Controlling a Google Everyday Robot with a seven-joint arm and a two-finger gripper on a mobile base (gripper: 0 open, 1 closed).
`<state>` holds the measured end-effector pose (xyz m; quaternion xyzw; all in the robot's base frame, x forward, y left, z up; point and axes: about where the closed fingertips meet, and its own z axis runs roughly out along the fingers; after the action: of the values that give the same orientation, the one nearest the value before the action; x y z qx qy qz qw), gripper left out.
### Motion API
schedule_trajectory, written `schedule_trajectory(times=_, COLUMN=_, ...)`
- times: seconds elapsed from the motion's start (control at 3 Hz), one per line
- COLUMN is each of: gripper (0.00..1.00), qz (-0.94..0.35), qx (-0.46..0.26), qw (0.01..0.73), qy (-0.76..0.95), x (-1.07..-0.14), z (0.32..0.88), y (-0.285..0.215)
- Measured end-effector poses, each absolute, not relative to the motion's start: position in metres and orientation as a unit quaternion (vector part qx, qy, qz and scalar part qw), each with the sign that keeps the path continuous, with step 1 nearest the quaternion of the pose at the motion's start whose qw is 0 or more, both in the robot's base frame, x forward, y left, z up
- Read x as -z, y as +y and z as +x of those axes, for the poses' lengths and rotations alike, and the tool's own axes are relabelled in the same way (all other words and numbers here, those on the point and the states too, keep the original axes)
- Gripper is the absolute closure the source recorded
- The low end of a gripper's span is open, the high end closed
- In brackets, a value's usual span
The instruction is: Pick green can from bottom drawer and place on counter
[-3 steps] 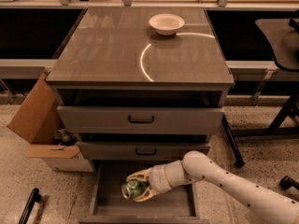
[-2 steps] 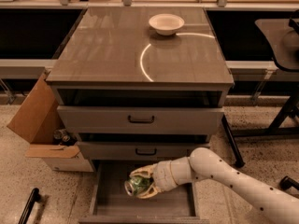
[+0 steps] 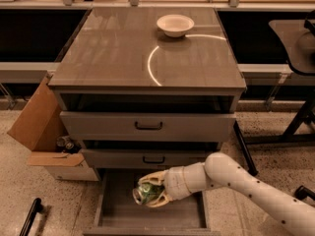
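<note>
From the one camera view, looking down at the cabinet: the wide grey-brown wooden bottom drawer (image 3: 114, 211) is pulled open at floor level. The white jointed arm (image 3: 246, 181) reaches in from the right. Its gripper (image 3: 150, 194) is over the drawer's flat base, cream jaws pinching a small green can (image 3: 144, 191) with white markings. The can lies on its side, silvery round end facing out toward the left. It looks lifted just clear of the base, though I can't be sure from here. Above, two grey drawer fronts (image 3: 147, 126) with black bar handles sit closed. The large glossy grey-brown counter (image 3: 113, 48) carries a round white bowl (image 3: 175, 24) near its far edge. A brown cardboard box (image 3: 37, 119) leans against the cabinet's left side.
</note>
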<state>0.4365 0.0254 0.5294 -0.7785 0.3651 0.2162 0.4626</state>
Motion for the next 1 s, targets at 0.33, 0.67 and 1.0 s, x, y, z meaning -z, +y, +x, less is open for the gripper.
schedule_trajectory(times=0.33, gripper=1.00, qz=-0.782, qx=-0.195, qw=0.474, qy=0.354, x=-0.591, z=0.433, y=0.001)
schedule_trajectory(times=0.67, gripper=1.00, qz=-0.776, qx=-0.178, qw=0.486, qy=0.360, x=-0.656, z=0.432, y=-0.022)
schedule_trajectory(times=1.0, gripper=1.00, qz=-0.765, qx=-0.164, qw=0.499, qy=0.374, x=-0.713, z=0.439, y=-0.046)
